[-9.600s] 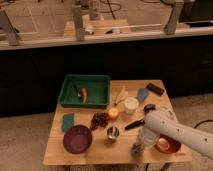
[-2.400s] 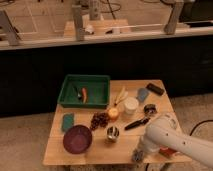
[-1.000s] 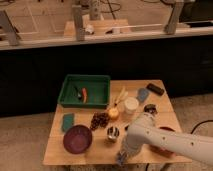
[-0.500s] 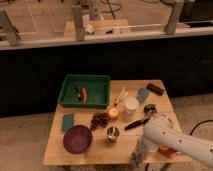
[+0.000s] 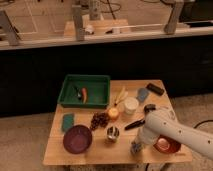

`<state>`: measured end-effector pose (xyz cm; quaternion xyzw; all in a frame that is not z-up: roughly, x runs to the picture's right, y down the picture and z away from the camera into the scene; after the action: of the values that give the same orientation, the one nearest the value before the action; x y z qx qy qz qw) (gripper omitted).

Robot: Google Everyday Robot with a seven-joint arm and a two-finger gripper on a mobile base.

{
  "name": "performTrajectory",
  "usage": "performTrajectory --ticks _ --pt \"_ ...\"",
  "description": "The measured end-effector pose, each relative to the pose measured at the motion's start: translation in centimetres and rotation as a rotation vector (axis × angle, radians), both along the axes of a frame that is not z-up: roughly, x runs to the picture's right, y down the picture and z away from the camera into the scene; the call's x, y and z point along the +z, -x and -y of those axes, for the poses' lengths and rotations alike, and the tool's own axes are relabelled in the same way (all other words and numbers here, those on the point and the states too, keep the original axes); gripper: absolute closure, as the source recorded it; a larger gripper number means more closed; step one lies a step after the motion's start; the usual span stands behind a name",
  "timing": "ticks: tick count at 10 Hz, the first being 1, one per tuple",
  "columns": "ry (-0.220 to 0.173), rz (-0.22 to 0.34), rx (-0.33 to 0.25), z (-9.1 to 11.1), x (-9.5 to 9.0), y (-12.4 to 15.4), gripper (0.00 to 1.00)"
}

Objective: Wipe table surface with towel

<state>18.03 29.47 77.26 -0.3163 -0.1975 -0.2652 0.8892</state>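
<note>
One gripper, lowered to the front edge of the table, right of the metal cup; finger state cannot be told. Towel: apparently beneath it, pressed down for wiping. Purple bowl and green tray crowd the remaining surface.

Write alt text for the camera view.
A white robot arm reaches over a wooden table, its claw low at the front edge. On the table sit a green tray, purple bowl, grapes, metal cup and red bowl.
</note>
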Motion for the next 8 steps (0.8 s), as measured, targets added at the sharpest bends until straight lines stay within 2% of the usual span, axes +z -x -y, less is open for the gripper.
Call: performTrajectory --ticks 2,4,6,8 --pt "-0.01 0.012 0.006 0.6 1.0 2.0 1.0" --pt "-0.008 0.048 -0.018 -0.2 0.4 4.5 1.0" --pt "-0.005 0.082 -0.041 -1.7 -1.7 5.8 1.0" --pt "-0.006 0.122 -0.077 -3.5 -4.8 6.3 1.0"
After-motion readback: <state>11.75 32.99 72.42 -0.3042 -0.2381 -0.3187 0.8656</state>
